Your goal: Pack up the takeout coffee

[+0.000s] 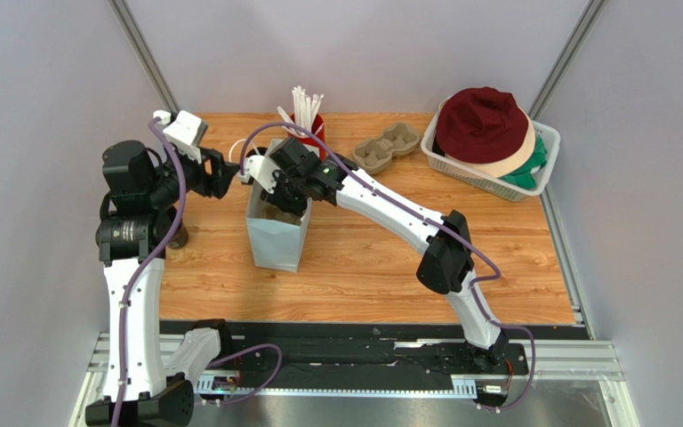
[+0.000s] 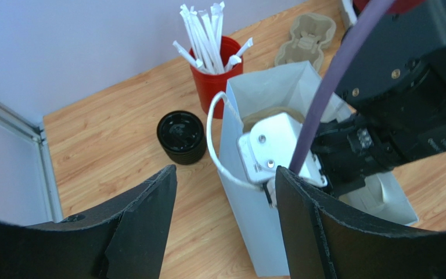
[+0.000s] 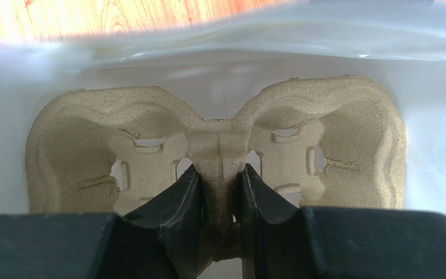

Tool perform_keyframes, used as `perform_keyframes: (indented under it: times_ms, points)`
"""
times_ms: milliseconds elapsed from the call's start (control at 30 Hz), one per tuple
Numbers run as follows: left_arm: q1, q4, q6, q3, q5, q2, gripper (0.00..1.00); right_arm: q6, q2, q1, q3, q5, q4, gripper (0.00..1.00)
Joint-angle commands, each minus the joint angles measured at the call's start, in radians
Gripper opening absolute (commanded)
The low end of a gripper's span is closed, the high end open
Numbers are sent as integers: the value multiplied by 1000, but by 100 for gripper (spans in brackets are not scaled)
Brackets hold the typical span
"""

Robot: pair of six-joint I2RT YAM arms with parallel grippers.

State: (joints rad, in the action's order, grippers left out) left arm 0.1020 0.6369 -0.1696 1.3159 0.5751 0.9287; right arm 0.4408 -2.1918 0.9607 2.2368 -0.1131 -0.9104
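Observation:
A white paper bag [image 1: 276, 238] stands open on the left part of the table. My right gripper [image 3: 219, 171] is down inside the bag [image 3: 324, 52] and shut on the middle ridge of a brown pulp cup carrier [image 3: 324, 128]. In the top view the right gripper [image 1: 276, 185] is at the bag's mouth. My left gripper [image 2: 225, 174] is open and empty, level with the bag's near left edge [image 2: 254, 232]; in the top view the left gripper [image 1: 228, 173] is just left of the bag. The takeout coffee is not clearly in view; a small brown shape [image 1: 179, 238] peeks from behind my left arm.
A squat black round piece [image 2: 181, 136] sits left of the bag. A red cup of white straws [image 1: 308, 124] stands behind the bag. A second pulp carrier [image 1: 388, 147] lies at the back, and a white basket [image 1: 545, 142] holding hats is at the back right.

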Motion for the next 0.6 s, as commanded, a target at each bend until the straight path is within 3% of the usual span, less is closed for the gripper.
perform_keyframes:
  times_ms: [0, 333, 433, 567]
  points:
    - [10, -62, 59, 69, 65, 65, 72, -22, 55, 3, -12, 7, 42, 22]
    - [13, -57, 42, 103, 48, 177, 66, -16, 69, 3, -34, 20, 54, 22]
    - [13, -55, 38, 102, 45, 190, 57, -14, 72, 1, -37, 23, 56, 22]
    - [15, -59, 38, 98, 34, 197, 34, -13, 76, 3, -46, 23, 57, 22]
